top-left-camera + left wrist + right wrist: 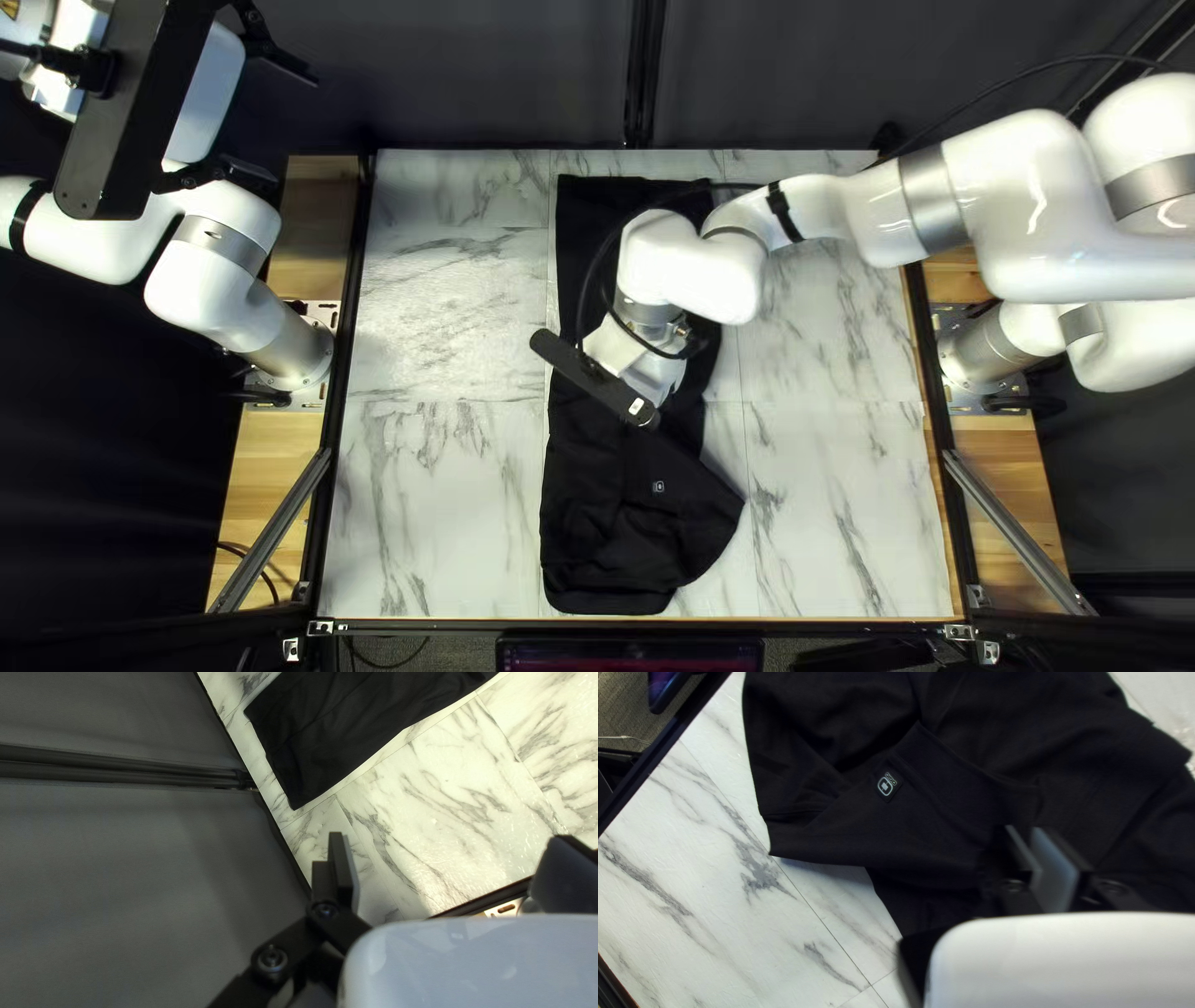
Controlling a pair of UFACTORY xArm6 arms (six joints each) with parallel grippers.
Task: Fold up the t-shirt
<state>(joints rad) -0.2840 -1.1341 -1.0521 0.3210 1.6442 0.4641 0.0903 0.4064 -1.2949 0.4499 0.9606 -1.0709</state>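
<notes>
My left jaws are spread wide, I can't tell about my right jaws, and the black t-shirt (pixel 971 753) needs gentle smoothing beside its patch (pixel 888 787).

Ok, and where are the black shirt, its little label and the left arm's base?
Black shirt (pixel 591 504), top left view: cloth of its near part.
Label (pixel 888 786), right wrist view: its middle.
Left arm's base (pixel 294 351), top left view: its silvery side.
</notes>
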